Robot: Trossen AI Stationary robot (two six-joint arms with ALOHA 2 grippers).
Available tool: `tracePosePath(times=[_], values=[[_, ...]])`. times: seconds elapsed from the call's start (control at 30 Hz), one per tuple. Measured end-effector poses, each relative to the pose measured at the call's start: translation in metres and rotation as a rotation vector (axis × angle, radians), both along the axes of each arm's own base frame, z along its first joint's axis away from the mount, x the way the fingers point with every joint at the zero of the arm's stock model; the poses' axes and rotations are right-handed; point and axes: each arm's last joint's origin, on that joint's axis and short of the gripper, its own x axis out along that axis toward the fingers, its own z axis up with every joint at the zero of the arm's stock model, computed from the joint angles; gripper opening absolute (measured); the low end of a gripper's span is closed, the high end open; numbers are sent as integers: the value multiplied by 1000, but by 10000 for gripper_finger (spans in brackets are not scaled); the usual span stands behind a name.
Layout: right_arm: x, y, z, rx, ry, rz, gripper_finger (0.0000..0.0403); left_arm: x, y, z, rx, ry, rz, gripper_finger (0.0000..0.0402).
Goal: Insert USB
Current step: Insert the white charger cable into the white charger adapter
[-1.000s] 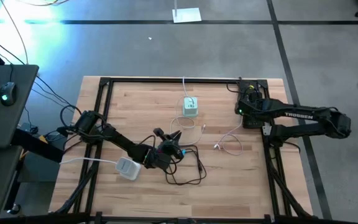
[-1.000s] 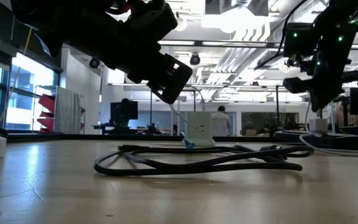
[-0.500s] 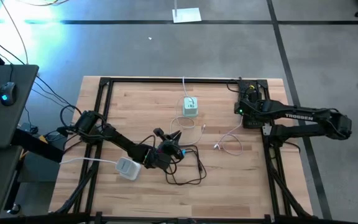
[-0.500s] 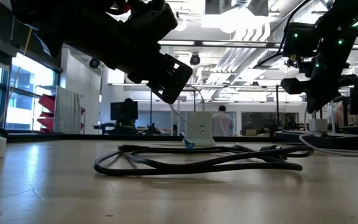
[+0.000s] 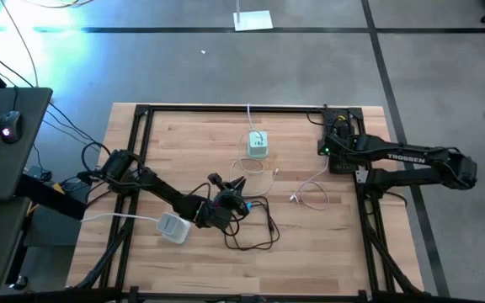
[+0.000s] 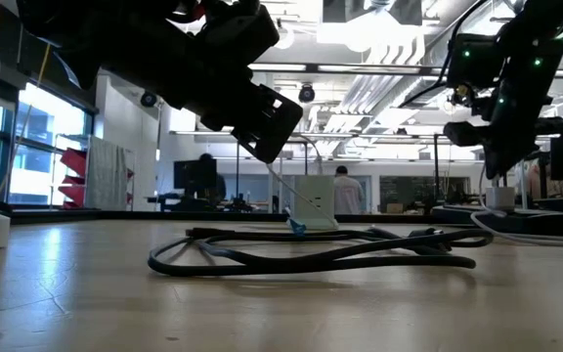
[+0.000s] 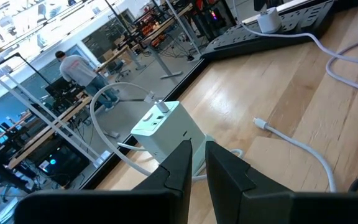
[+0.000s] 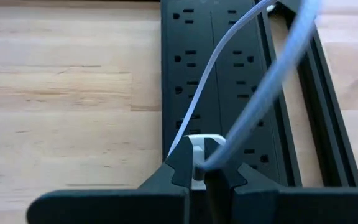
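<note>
A white charger cube point(image 5: 258, 146) point(image 7: 166, 127) stands at mid-table with one white cable plugged into its top. My left gripper point(image 5: 241, 183) point(image 7: 197, 158) hovers just near of it, fingers level and almost together, on nothing. A loose USB end point(image 5: 274, 173) point(image 7: 260, 122) lies on the wood to the cube's right. My right gripper point(image 5: 327, 148) point(image 8: 205, 168) hangs over the black power strip point(image 8: 229, 74) at the right edge, shut on another white cable point(image 8: 253, 93). My left gripper holds nothing at its fingertips point(image 6: 268, 158), coming in level from the near side. The white cable slants down beyond the tips toward the cube's foot. My right gripper pinches the white cable between its two fingertips point(image 8: 211, 163), fingers slanting down over the power strip. A white bent piece point(image 8: 197, 148) shows just ahead of the tips. The cable runs up and away from the fingers, clear of the strip.
A black cable point(image 5: 255, 231) point(image 6: 311, 256) lies coiled on the wood near my left gripper. A white adapter point(image 5: 172, 227) sits at the near left. A second white cable end point(image 5: 294, 199) lies at mid-right. A black frame point(image 5: 141, 114) borders the table.
</note>
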Motion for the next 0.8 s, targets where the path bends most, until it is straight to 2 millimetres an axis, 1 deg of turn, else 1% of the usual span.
tracePosePath(times=[0.37, 0.8], values=[[-13, -2, 11, 28, -92, 24, 0, 0, 0, 0, -5, -6, 0, 25], [-14, -10, 12, 32, -100, 42, 0, 1, 1, 0, -19, -8, -19, 25]])
